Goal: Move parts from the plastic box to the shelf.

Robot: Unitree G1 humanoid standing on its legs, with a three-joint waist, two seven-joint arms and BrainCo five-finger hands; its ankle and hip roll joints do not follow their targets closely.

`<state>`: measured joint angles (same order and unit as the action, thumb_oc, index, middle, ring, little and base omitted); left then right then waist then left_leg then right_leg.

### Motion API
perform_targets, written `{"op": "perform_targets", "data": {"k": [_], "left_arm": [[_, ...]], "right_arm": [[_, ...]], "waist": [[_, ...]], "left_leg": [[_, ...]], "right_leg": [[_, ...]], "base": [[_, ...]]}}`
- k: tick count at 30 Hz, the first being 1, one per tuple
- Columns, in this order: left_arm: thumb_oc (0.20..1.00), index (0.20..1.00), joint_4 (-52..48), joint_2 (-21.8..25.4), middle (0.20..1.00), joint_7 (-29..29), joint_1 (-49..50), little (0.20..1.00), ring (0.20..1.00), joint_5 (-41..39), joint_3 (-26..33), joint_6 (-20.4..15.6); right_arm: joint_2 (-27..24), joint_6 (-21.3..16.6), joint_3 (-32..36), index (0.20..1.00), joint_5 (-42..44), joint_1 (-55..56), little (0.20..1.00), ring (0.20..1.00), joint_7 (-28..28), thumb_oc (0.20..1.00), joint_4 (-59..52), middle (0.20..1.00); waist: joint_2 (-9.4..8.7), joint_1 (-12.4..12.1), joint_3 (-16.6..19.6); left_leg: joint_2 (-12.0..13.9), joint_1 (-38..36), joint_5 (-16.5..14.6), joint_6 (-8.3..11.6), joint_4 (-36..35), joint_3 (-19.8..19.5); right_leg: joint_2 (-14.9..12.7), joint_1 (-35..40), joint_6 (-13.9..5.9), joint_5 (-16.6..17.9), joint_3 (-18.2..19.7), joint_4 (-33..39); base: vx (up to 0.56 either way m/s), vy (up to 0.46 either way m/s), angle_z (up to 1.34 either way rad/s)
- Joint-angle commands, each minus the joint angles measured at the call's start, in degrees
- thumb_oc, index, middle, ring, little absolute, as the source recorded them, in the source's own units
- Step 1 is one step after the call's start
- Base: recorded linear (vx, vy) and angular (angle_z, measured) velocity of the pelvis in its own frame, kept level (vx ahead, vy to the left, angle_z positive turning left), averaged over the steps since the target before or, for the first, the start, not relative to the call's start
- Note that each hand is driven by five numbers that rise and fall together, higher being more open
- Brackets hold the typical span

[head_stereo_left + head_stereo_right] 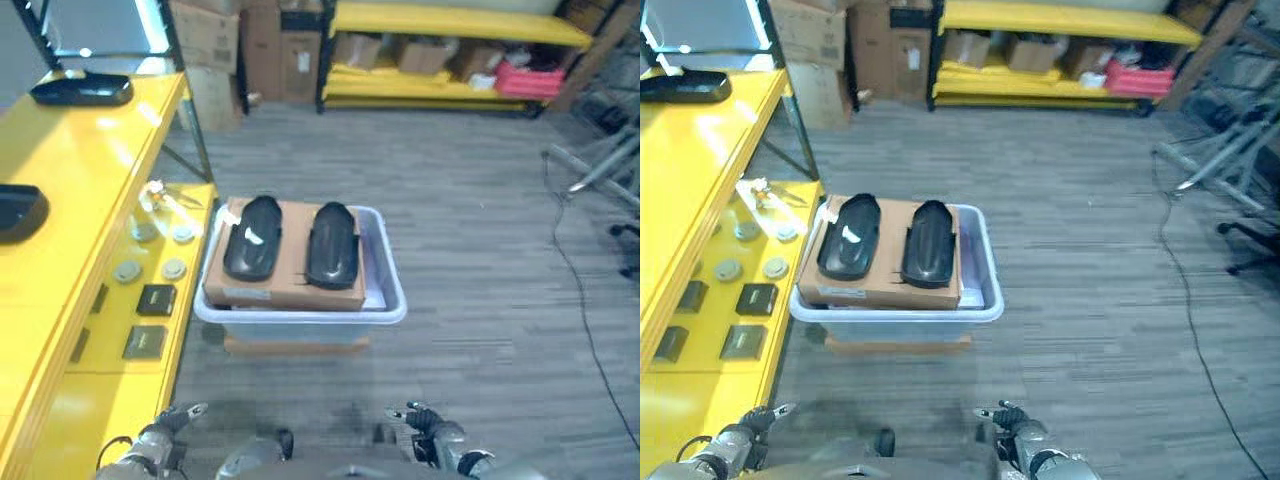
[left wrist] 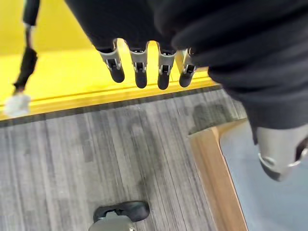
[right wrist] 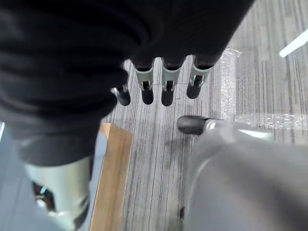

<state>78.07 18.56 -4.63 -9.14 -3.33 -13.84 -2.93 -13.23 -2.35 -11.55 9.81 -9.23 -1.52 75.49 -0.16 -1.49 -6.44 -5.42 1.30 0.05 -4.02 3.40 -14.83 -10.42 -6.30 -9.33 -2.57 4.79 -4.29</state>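
A pale plastic box (image 1: 392,288) stands on the floor ahead, on a wooden board (image 1: 295,347). A cardboard box sits in it and carries two black curved parts, one on the left (image 1: 252,238) and one on the right (image 1: 331,245). The yellow shelf (image 1: 80,190) runs along the left, with a black part (image 1: 82,90) at its far end and another (image 1: 15,210) nearer. My left hand (image 1: 165,425) and right hand (image 1: 425,422) hang low, short of the box. Both are open and hold nothing, fingers (image 2: 139,67) (image 3: 166,84) straight over the floor.
The shelf's lower ledge holds several round discs (image 1: 150,250) and dark square pieces (image 1: 155,298). Cardboard boxes (image 1: 210,40) stand at the back left. A yellow rack (image 1: 450,25) with more boxes is beyond them. A chair base (image 1: 600,170) stands at the right.
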Motion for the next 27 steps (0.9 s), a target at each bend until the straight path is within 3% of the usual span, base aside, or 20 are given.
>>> {"op": "perform_targets", "data": {"k": [1,8,10,13,18,27], "left_arm": [[1.0,1.0,0.7,-2.0,1.0,-0.3,0.6,1.0,1.0,0.4,1.8,-0.8],[1.0,1.0,-1.1,-5.3,1.0,-1.7,3.1,1.0,1.0,1.0,0.9,-1.5],[1.0,1.0,-2.1,-6.3,1.0,-2.5,4.0,1.0,1.0,0.3,0.4,-2.1],[1.0,1.0,-2.1,-6.6,1.0,-2.9,4.4,1.0,1.0,0.6,-0.4,-2.2],[1.0,1.0,-2.3,-6.2,1.0,-3.4,4.2,1.0,1.0,1.2,-1.2,-2.3],[1.0,1.0,-3.9,-6.7,1.0,-6.3,-0.3,1.0,1.0,-0.5,-6.3,-2.8]], "right_arm": [[-5.0,-1.1,2.1,1.0,1.0,-2.0,1.0,1.0,-1.3,1.0,-0.6,1.0],[-8.7,-4.9,5.4,1.0,2.7,-2.6,1.0,1.0,-5.9,1.0,-13.7,1.0],[-10.5,-6.4,6.9,1.0,1.7,-2.4,1.0,1.0,-8.8,1.0,-21.2,1.0],[-11.6,-7.2,8.2,1.0,2.4,-3.9,1.0,1.0,-10.1,1.0,-23.7,1.0],[-13.7,-7.0,6.7,1.0,-0.7,-8.3,1.0,1.0,-12.3,1.0,-25.7,1.0],[-13.4,-5.4,-2.5,1.0,-4.7,-28.5,1.0,1.0,-18.6,1.0,-20.2,1.0]], "waist": [[0.45,-0.8,0.3],[1.64,0.6,-0.7],[2.23,0.9,-0.5],[2.58,0.8,-0.1],[2.71,0.3,-0.2],[3.11,-2.1,-5.0]], "left_leg": [[5.2,0.2,0.0,5.95,-5.0,0.3],[7.0,1.1,1.6,8.06,-6.4,1.4],[7.4,0.8,1.9,7.95,-7.5,1.6],[7.5,0.5,2.0,7.84,-8.1,2.0],[7.4,0.9,2.0,7.78,-8.4,2.0],[6.8,7.9,4.4,8.39,-8.4,2.3]], "right_leg": [[2.9,7.2,1.03,2.2,-7.0,5.6],[3.9,9.4,1.56,2.0,-9.2,9.0],[4.0,9.3,1.49,1.9,-9.1,9.3],[4.1,9.5,1.41,1.7,-9.2,9.3],[4.0,9.0,1.24,1.7,-9.3,9.3],[3.7,1.9,0.81,4.3,-9.7,9.3]], "base": [[0.12,-0.327,0.94],[0.01,-0.11,0.04],[0.02,-0.041,0.13],[0.03,-0.007,-0.06],[0.0,0.004,-0.02],[-0.12,0.027,0.02]]}}
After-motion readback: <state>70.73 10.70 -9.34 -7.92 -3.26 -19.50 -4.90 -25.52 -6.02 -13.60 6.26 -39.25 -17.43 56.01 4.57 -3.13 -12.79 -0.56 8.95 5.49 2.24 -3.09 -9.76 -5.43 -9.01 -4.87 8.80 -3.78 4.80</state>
